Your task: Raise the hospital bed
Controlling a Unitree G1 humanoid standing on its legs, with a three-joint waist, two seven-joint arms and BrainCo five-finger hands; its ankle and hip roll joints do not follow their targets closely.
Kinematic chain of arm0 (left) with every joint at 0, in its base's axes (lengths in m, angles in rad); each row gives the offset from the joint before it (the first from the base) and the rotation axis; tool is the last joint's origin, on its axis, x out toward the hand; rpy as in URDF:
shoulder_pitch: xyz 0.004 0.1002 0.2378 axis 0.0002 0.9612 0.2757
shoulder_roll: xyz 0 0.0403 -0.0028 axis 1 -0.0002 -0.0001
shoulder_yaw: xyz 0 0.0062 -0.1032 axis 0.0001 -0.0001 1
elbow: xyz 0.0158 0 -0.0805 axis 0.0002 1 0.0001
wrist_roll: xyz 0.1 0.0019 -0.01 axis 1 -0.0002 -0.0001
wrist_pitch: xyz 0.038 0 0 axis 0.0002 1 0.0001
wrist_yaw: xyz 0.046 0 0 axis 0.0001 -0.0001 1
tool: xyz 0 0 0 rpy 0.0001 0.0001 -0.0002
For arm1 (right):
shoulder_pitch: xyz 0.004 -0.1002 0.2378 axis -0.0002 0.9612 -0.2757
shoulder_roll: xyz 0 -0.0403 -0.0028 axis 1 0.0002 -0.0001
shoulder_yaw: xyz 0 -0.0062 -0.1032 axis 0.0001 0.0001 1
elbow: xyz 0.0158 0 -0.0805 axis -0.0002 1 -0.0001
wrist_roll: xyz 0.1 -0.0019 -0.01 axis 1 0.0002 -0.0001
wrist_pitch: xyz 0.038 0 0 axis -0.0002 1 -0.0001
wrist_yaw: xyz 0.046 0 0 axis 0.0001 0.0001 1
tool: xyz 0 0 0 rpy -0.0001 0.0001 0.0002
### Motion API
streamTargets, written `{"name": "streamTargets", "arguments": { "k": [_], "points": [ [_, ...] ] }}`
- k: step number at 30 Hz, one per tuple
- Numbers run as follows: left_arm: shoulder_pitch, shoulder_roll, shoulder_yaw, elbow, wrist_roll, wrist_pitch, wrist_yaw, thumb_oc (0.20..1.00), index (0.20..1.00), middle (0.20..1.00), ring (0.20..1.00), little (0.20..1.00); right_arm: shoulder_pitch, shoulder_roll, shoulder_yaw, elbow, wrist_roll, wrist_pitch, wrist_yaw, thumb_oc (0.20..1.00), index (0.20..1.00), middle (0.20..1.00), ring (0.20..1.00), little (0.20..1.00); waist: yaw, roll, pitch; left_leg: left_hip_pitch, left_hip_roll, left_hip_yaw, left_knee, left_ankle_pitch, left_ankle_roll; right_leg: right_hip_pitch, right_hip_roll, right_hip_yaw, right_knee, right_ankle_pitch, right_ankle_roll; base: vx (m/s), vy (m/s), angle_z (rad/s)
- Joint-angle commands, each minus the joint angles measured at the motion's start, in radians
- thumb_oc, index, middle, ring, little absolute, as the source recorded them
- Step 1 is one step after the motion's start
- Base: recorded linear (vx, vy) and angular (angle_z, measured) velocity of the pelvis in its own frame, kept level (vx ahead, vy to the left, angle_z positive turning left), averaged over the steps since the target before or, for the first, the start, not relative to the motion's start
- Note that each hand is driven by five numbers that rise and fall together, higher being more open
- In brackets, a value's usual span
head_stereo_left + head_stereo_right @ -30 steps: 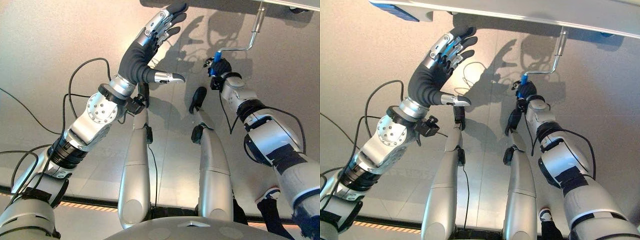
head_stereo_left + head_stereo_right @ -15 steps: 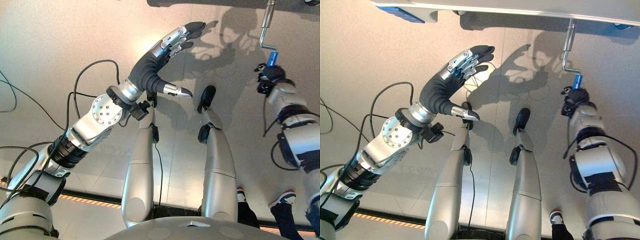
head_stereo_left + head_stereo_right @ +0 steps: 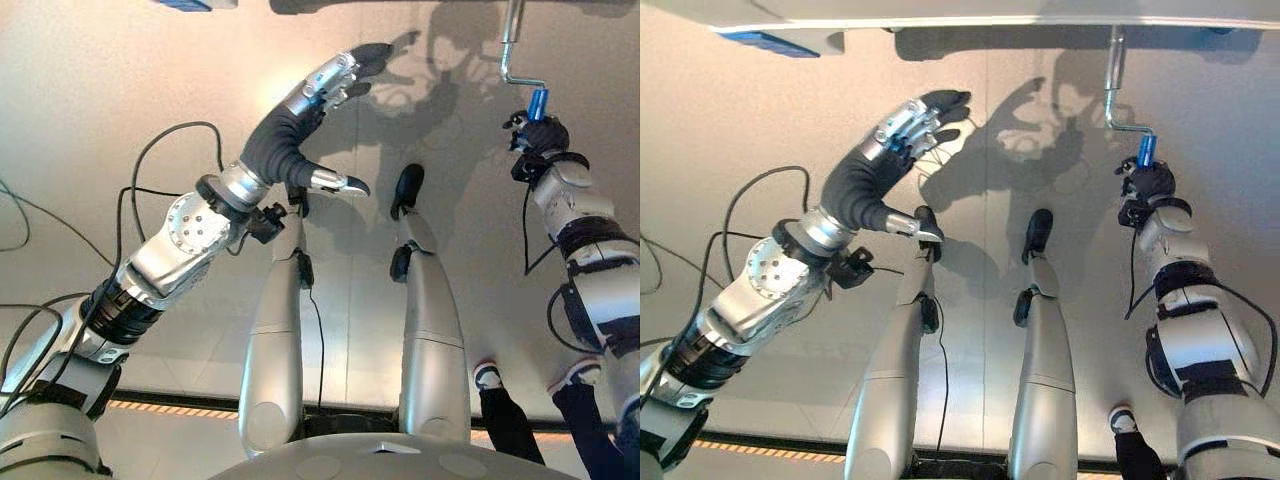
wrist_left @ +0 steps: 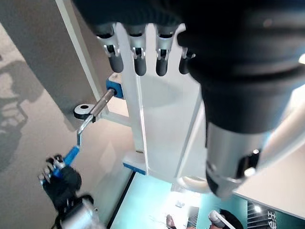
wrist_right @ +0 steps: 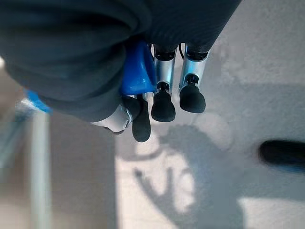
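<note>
Right hand (image 3: 1148, 183) clenched around the blue grip (image 3: 1145, 150) of the bent metal crank (image 3: 1112, 95), which hangs from the bed frame (image 3: 940, 12) over pale floor (image 3: 730, 130). Left hand (image 3: 895, 150) raised beside it, fingers straight, holding nothing. A person's shoes (image 3: 487, 375) stand near the right arm.

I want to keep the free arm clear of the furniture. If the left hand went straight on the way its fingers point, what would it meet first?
Probably the white bed frame: the left hand points its open fingers at it, though depth is unclear.
</note>
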Motion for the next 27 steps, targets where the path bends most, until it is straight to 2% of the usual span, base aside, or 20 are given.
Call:
{"name": "streamTargets", "arguments": {
  "k": [1, 5, 6, 9, 10, 11, 12, 13, 19, 25, 27],
  "points": [
    [0.096, -0.011, 0.11, -0.114, 0.009, -0.041, 0.016, 1.0, 1.0, 1.0, 1.0, 1.0, 0.272, -0.163, -0.161, -0.331, 0.137, -0.207, -0.048, 0.2, 0.2, 0.2, 0.2, 0.2, -0.063, -0.023, -0.024, 0.023, 0.033, 0.02, 0.086, -0.098, -0.03, 0.056, 0.064, 0.004, -0.054, 0.019, 0.072, 0.0, -0.042, -0.09],
    [0.141, 0.025, 0.168, -0.143, 0.002, -0.04, 0.012, 1.0, 1.0, 1.0, 1.0, 1.0, 0.466, -0.125, -0.266, -0.714, 0.161, -0.276, 0.03, 0.2, 0.2, 0.2, 0.2, 0.2, -0.081, -0.044, -0.024, 0.014, 0.033, 0.013, 0.098, -0.102, -0.028, 0.055, 0.063, 0.0, -0.045, 0.016, 0.072, 0.01, -0.028, -0.08],
    [0.167, 0.035, 0.18, -0.154, 0.001, -0.04, 0.013, 1.0, 1.0, 1.0, 1.0, 1.0, 0.516, -0.111, -0.277, -0.784, 0.156, -0.278, 0.038, 0.2, 0.2, 0.2, 0.2, 0.2, -0.083, -0.045, -0.024, 0.04, 0.033, -0.001, 0.105, -0.133, -0.034, 0.08, 0.066, 0.006, -0.034, -0.012, 0.08, 0.06, -0.005, -0.06],
    [0.207, 0.067, 0.23, -0.185, -0.001, -0.035, 0.01, 1.0, 1.0, 1.0, 1.0, 1.0, 0.578, -0.109, -0.274, -0.973, 0.164, -0.263, 0.098, 0.2, 0.2, 0.2, 0.2, 0.2, -0.09, -0.057, -0.024, 0.013, 0.034, 0.009, 0.103, -0.105, -0.027, 0.059, 0.064, -0.002, -0.042, 0.016, 0.072, -0.02, -0.014, -0.02],
    [0.228, 0.073, 0.23, -0.189, -0.003, -0.033, 0.007, 1.0, 1.0, 1.0, 1.0, 1.0, 0.591, -0.115, -0.26, -0.996, 0.171, -0.254, 0.112, 0.2, 0.2, 0.2, 0.2, 0.2, -0.089, -0.058, -0.024, 0.037, 0.034, -0.005, 0.109, -0.132, -0.034, 0.086, 0.065, 0.002, -0.033, -0.01, 0.08, -0.01, -0.026, 0.03],
    [0.226, 0.081, 0.238, -0.195, -0.003, -0.033, 0.004, 1.0, 1.0, 1.0, 1.0, 1.0, 0.588, -0.121, -0.247, -1.022, 0.176, -0.245, 0.12, 0.2, 0.2, 0.2, 0.2, 0.2, -0.088, -0.061, -0.024, 0.012, 0.035, 0.006, 0.107, -0.103, -0.027, 0.064, 0.063, -0.007, -0.041, 0.016, 0.072, -0.01, -0.029, 0.06],
    [0.232, 0.09, 0.245, -0.201, -0.005, -0.032, -0.001, 1.0, 1.0, 1.0, 1.0, 1.0, 0.597, -0.131, -0.234, -1.052, 0.182, -0.236, 0.14, 0.2, 0.2, 0.2, 0.2, 0.2, -0.088, -0.064, -0.024, 0.01, 0.035, 0.005, 0.107, -0.103, -0.028, 0.066, 0.062, -0.01, -0.042, 0.016, 0.072, 0.0, -0.014, 0.05],
    [0.24, 0.089, 0.243, -0.201, -0.005, -0.031, -0.001, 1.0, 1.0, 1.0, 1.0, 1.0, 0.604, -0.13, -0.229, -1.051, 0.182, -0.235, 0.14, 0.2, 0.2, 0.2, 0.2, 0.2, -0.087, -0.062, -0.024, 0.036, 0.035, -0.008, 0.111, -0.131, -0.035, 0.09, 0.064, -0.004, -0.033, -0.011, 0.08, 0.06, -0.01, 0.08],
    [0.257, 0.118, 0.226, -0.199, -0.009, -0.041, -0.017, 1.0, 1.0, 1.0, 1.0, 1.0, 0.574, -0.202, -0.087, -1.135, 0.253, -0.177, 0.229, 0.2, 0.2, 0.2, 0.2, 0.2, -0.069, -0.063, -0.024, 0.036, 0.036, -0.013, 0.11, -0.128, -0.036, 0.1, 0.057, -0.016, -0.036, -0.01, 0.081, 0.01, -0.001, 0.03],
    [0.197, 0.112, 0.164, -0.173, 0.007, -0.048, -0.007, 1.0, 1.0, 1.0, 1.0, 1.0, 0.385, -0.207, 0.164, -1.108, 0.268, -0.121, 0.255, 0.2, 0.2, 0.2, 0.2, 0.2, -0.042, -0.051, -0.024, 0.034, 0.033, -0.016, 0.107, -0.123, -0.035, 0.104, 0.048, -0.024, -0.039, -0.008, 0.082, 0.0, 0.0, 0.0],
    [0.176, 0.098, 0.138, -0.161, 0.009, -0.05, -0.001, 1.0, 1.0, 1.0, 1.0, 1.0, 0.317, -0.175, 0.239, -1.071, 0.273, -0.11, 0.249, 0.2, 0.2, 0.2, 0.2, 0.2, -0.029, -0.043, -0.024, 0.034, 0.031, -0.018, 0.108, -0.122, -0.034, 0.104, 0.046, -0.026, -0.037, -0.008, 0.08, 0.0, 0.0, 0.0]
  ]
}}
